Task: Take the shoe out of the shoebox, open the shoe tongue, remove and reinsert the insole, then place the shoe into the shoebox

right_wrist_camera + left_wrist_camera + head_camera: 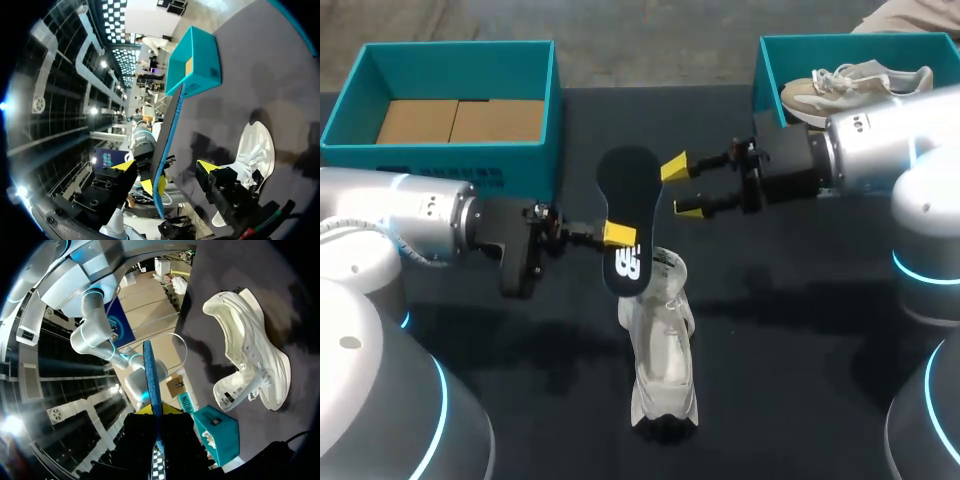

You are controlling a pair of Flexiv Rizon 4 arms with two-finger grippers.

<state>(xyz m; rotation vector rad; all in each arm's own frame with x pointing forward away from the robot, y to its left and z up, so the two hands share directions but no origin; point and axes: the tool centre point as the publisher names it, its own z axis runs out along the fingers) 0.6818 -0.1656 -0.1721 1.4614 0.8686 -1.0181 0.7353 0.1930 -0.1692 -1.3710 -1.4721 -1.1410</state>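
Note:
My left gripper [618, 235] is shut on a black insole [627, 205] with a blue underside and holds it in the air above the table. The insole shows edge-on [152, 385] in the left wrist view, rising from that gripper [157, 412]. A white shoe [662, 350] lies on the black table just below the insole, with its tongue pulled open [250, 350]. My right gripper [681, 189] is open beside the insole's upper right edge. In the right wrist view the insole [167, 135] stands ahead of the gripper [165, 167], in line with the gap between its fingers, touching neither.
A teal shoebox [520, 150] with brown cardboard inside stands at the back left [195, 62]. A second teal box [770, 60] at the back right holds a beige shoe [855, 85]. The black tabletop [800, 360] is bare around the white shoe.

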